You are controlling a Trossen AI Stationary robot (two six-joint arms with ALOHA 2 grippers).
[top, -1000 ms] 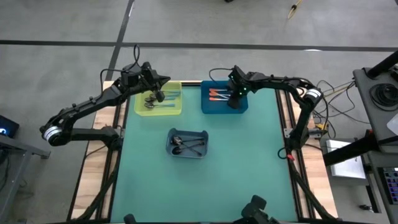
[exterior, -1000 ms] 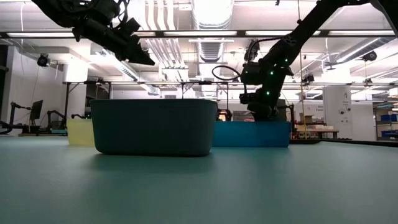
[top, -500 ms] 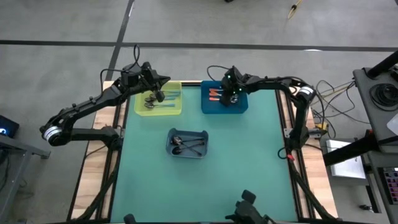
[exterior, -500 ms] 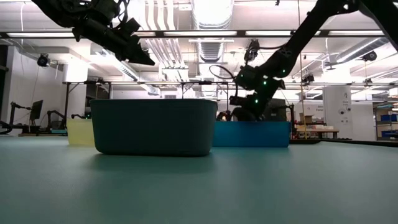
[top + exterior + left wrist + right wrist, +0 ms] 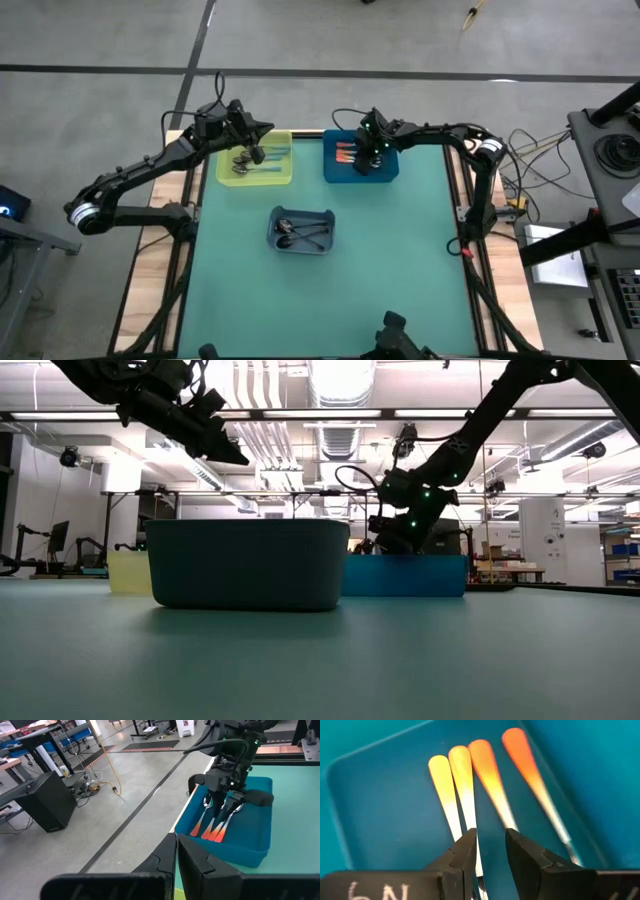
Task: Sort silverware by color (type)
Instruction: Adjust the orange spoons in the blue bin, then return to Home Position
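**Right gripper low in the blue bin over the orange spoons**

Nearest the front edge, at about the table (image 5: 400, 260) centre, the grey bin (image 5: 302, 230) holds the dark metal spoons (image 5: 296, 234), lying crossed in a loose heap.

Farther back, at about 11 o'clock, the yellow bin (image 5: 256, 160) contains the light-blue-handled spoons (image 5: 262, 166). The left gripper (image 5: 257, 155) hangs above this bin with its fingers pressed together and nothing between them.

At about 1 o'clock sits the blue bin (image 5: 360, 172), touching nothing else, with the four orange-handled spoons (image 5: 487, 767) side by side on its floor, handles fanned slightly apart. The right gripper (image 5: 490, 847) is down inside this bin, directly over the spoons. Its fingers (image 5: 465, 852) stand a little apart, straddling the shaft of one of the middle spoons; whether they actually pinch it cannot be told. From the left wrist camera, the right arm reaches down into the bin, its tips at the spoons' narrow shafts.

Beyond the table lies a grey workshop floor.
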